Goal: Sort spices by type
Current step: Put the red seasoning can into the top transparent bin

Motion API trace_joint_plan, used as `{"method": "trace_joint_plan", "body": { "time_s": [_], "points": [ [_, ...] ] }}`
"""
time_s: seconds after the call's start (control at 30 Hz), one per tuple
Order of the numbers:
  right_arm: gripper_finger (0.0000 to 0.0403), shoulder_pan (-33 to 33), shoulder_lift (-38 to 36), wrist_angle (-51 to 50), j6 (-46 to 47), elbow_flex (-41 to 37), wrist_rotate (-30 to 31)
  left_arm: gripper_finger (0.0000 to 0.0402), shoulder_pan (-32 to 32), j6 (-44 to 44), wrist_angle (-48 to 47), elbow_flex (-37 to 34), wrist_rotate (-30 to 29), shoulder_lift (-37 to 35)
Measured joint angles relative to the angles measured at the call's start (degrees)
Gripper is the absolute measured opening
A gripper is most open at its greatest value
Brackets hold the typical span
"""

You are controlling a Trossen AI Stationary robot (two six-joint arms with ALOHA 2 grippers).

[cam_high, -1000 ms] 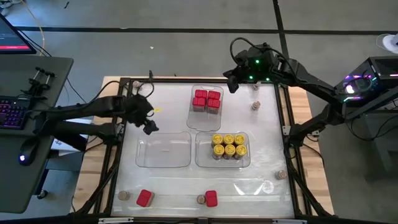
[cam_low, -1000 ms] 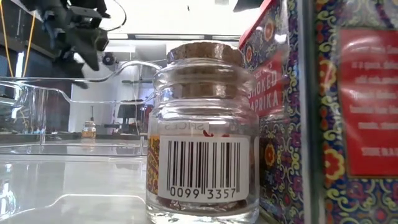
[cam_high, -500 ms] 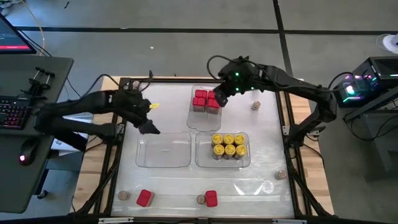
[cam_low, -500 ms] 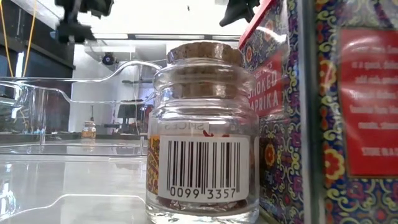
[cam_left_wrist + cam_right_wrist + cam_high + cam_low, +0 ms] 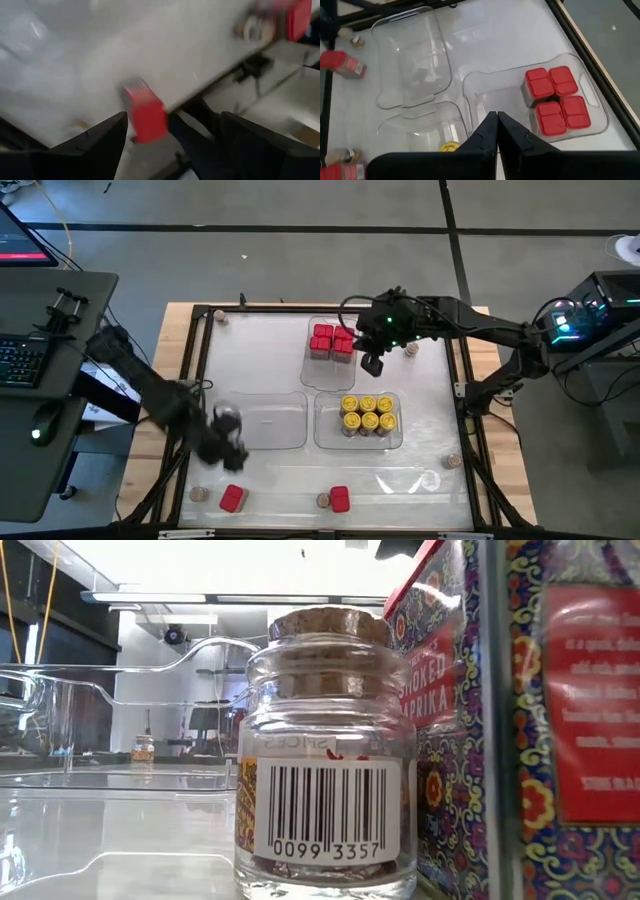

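Red tins: four (image 5: 333,341) in one clear tray (image 5: 352,376) beside the shut, empty right gripper (image 5: 372,364); two loose, one (image 5: 232,498) just ahead of the wide-open, empty left gripper (image 5: 226,452). Six yellow-lidded jars (image 5: 367,415) fill another tray.

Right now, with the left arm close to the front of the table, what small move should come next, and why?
Probably lower the open left tool onto the red box by the table's front edge. That box lies loose outside the tray holding four red boxes, and the tool hangs well above and slightly behind it. The right tool, shut, waits beside that tray.
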Motion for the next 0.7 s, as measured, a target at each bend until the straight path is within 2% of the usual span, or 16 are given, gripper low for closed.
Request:
{"method": "trace_joint_plan", "body": {
  "time_s": [0.1,0.23,0.53,0.7],
  "points": [
    [0.0000,1.03,0.00,0.24,-0.65,0.00,0.07,0.0306,-6.62,-7.48,4.26,2.03,-1.70,6.42],
    [0.0000,1.74,0.00,0.37,0.24,0.00,0.10,0.0306,-10.96,-10.45,0.83,5.55,-1.31,14.03],
    [0.0000,1.86,0.00,0.44,3.95,0.00,0.13,0.0306,-11.21,-12.27,1.28,6.08,-0.56,22.93],
    [0.0000,1.86,0.00,0.54,5.08,0.00,0.13,0.0306,-11.23,-13.31,5.17,6.11,0.29,25.47]
  ]
}}
